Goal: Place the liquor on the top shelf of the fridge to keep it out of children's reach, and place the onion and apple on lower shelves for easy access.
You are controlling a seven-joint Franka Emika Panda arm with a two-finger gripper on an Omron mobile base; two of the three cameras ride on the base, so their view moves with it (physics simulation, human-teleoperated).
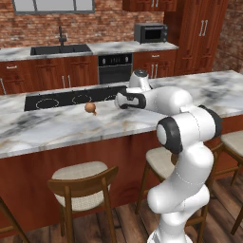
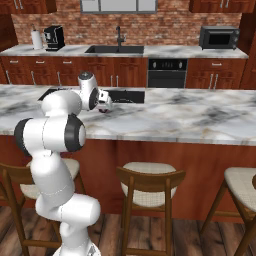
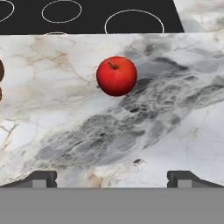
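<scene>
The tool (image 3: 112, 178) is seen fully open w/ nothing held, both tips set wide apart above the marble surface (image 3: 175, 131). The apple (image 3: 116, 75) lies on the surface ahead of the tool, roughly centred between the tips, well clear of them, near the black cooktop (image 3: 87, 17) edge. In the left base view the onion (image 1: 90, 108) rests on the surface just in front of the cooktop, to the left of the arm's hand.

I see the black cooktop (image 3: 87, 17) just past my claw, set into the marble island counter (image 3: 166, 131) below it; wooden stools (image 2: 150, 182) stand underneath.
</scene>
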